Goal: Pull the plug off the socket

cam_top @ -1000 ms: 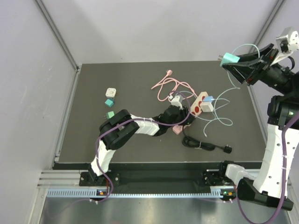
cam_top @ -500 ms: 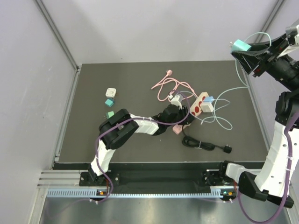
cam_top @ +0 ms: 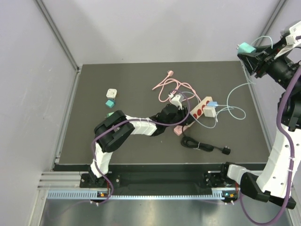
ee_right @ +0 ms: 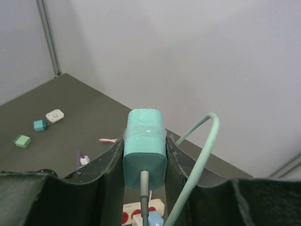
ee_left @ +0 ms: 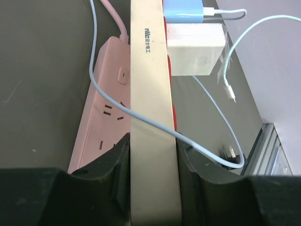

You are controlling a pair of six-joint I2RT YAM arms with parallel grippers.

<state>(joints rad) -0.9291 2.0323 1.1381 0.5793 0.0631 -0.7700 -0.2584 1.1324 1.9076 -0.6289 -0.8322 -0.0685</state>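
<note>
Since the right claw (cam_top: 249, 55), clenching the teal plug (cam_top: 245, 48), has swung farther from the socket strip (ee_left: 148, 84) grasped by the left claw (ee_left: 153, 155), it's evidently unplugged.

The tabletop (cam_top: 131, 80) is dark grey. The plug (ee_right: 145, 141) and its cable (ee_right: 197, 160) are mint green. The power strip (ee_left: 153, 117) is cream with red sockets, the second strip (ee_left: 106, 117) pink. The charger (ee_left: 182, 12) is blue, the adapter (ee_left: 195, 42) white, the cord (cam_top: 202, 146) black

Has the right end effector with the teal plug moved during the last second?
Yes. The right end effector, shut on the teal plug, has gone rightward, from left of the dark mat's far right corner to right of it.
</note>
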